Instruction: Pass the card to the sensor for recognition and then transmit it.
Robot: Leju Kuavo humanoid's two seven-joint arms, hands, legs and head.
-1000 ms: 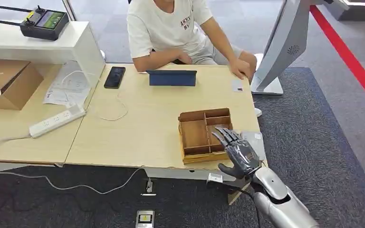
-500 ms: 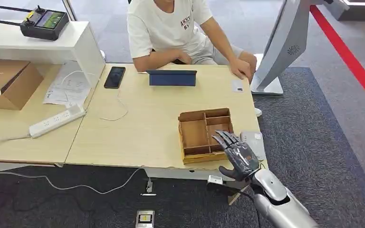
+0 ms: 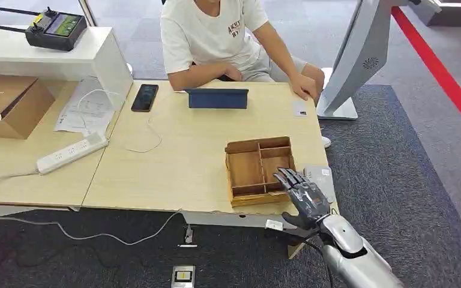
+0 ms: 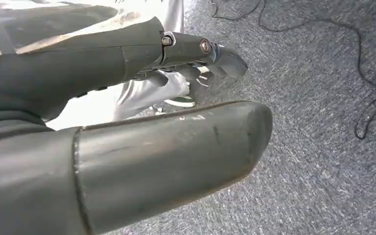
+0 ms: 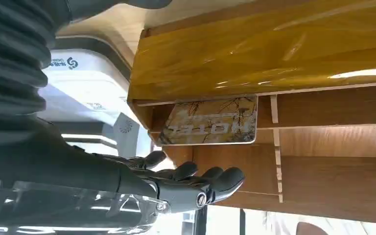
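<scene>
A printed hotel card [image 5: 208, 127] lies flat in a compartment of the wooden tray [image 3: 246, 169], whose yellow-brown wall [image 5: 274, 54] fills the right wrist view. My right hand [image 3: 303, 195] hovers over the tray's right front corner with its fingers [image 5: 196, 181] stretched out and apart, holding nothing. The card lies beside the fingers, on the palm side. A flat grey sensor pad [image 3: 324, 176] sits at the table's right edge beside that hand. My left hand [image 4: 186, 54] hangs over the carpet, fingers loosely extended and empty.
A person [image 3: 216, 36] sits at the far side, one hand beside a small white card [image 3: 300, 108]. A blue tablet [image 3: 217, 98], phone [image 3: 144, 97], power strip [image 3: 72, 152] and cardboard box [image 3: 6, 105] lie on the tables. A white kiosk stand [image 3: 360, 60] rises at the right.
My right hand has slid a little back toward the table's front edge and to the right, uncovering more of the tray. Nothing else has moved.
</scene>
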